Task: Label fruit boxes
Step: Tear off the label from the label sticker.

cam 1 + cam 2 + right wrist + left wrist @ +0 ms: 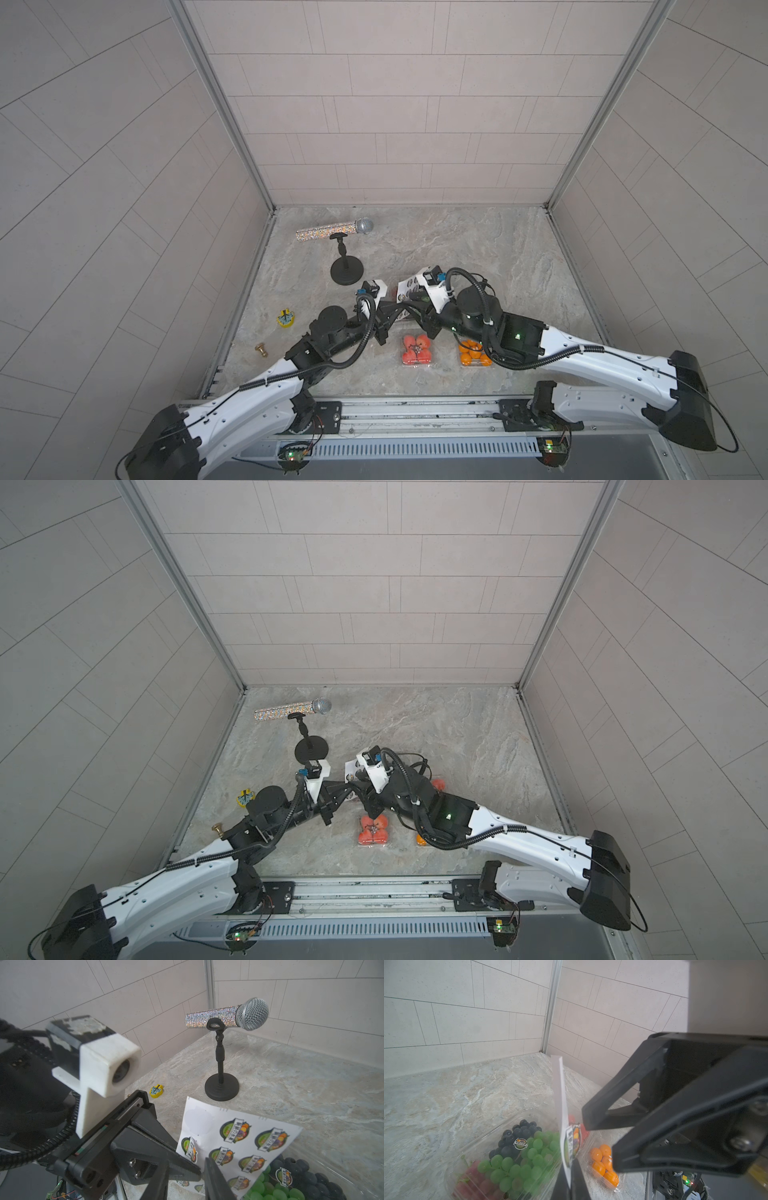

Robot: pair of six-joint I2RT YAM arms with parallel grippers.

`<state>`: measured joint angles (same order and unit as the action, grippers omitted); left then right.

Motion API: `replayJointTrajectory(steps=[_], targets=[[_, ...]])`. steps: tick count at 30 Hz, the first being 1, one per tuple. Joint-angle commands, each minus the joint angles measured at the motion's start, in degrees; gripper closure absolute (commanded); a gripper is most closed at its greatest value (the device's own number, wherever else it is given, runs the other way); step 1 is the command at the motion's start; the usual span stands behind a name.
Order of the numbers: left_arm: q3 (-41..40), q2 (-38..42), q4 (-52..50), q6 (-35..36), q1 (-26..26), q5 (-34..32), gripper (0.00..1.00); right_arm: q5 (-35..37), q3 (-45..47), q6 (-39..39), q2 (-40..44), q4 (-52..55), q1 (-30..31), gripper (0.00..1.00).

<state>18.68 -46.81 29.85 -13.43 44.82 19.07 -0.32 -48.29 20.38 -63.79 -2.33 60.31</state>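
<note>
Twelve o'clock of the red fruit box (416,364), the left gripper (570,1169) pinches the sticker sheet (207,1122) upright over the grape box (481,1138) so the empty, part-open right gripper (599,1139) can peel.

The large grape box (475,1142) is concealed beneath the arms in both top views and is cut off by the picture edge in both wrist views. The box of oranges (469,353) is partly covered by the right arm (582,365). One red-pink box (438,783) is shown only as a sliver behind that arm. The sticker sheet (405,285) is partly masked by the right wrist camera (432,278). The sticker lettering cannot be read. The left wrist camera (108,1064) is blurred in the right wrist view.
</note>
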Motion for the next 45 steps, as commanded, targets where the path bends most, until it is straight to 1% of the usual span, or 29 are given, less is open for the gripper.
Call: replayJointTrajectory(steps=[1,6,11,16,22,28,31,37,39,40,42,44,45], targets=[[1.09,0.8,1.18,0.42,0.27,0.85,1.0,-1.31,-0.49,0.06,-0.86,-0.69,-0.54,0.67],[1.1,0.84,1.09,0.48,0.31,1.14,1.0,-2.29,0.02,0.41,-0.84,-2.66,-1.07,0.72],[1.08,0.84,1.09,0.6,0.28,1.21,1.0,-2.23,-0.4,0.8,-2.27,-2.53,-1.29,0.8],[1.07,0.73,1.08,0.77,0.28,1.05,1.0,-2.23,-0.51,1.06,-2.35,-2.41,-1.63,1.0],[1.06,0.13,1.09,0.77,0.28,0.1,1.0,-3.8,-0.05,1.05,-2.36,-3.06,-1.58,1.0],[1.96,-1.62,-0.31,0.65,0.14,-3.66,1.0,-4.64,0.68,1.23,-1.83,-3.38,-1.52,1.0],[2.05,-2.32,0.42,0.38,0.12,-3.58,1.0,-4.35,1.04,1.37,-1.28,-3.16,-1.52,1.0],[1.72,-2.2,0.16,0.11,0.18,-4.78,1.0,-6.31,1.95,1.76,0.26,-2.69,-1.88,1.0],[1.89,-1.86,-1.69,-1.3,0.03,-7.42,1.0,-7.07,1.83,3.02,1.44,0.04,-3.84,1.0],[2.05,-1.43,-3.63,-3.17,-0.28,-9.43,1.0,-7.28,2.2,4.06,2.33,1.64,-5.79,1.0],[1.85,0.47,-7.07,-8.05,-1.46,-11.32,1.0,-8.58,1.85,6.25,3.12,7.19,-11.17,1.0],[0.4,3.62,-9.37,-14.28,-3.34,-10.93,1.0,-13.16,2.15,8.12,3.4,12.32,-18.25,1.0],[-0.26,5.02,-10.44,-16.27,-4.0,-10.6,1.0,-14.55,2.06,8.52,3.3,14.71,-20.83,1.0]])
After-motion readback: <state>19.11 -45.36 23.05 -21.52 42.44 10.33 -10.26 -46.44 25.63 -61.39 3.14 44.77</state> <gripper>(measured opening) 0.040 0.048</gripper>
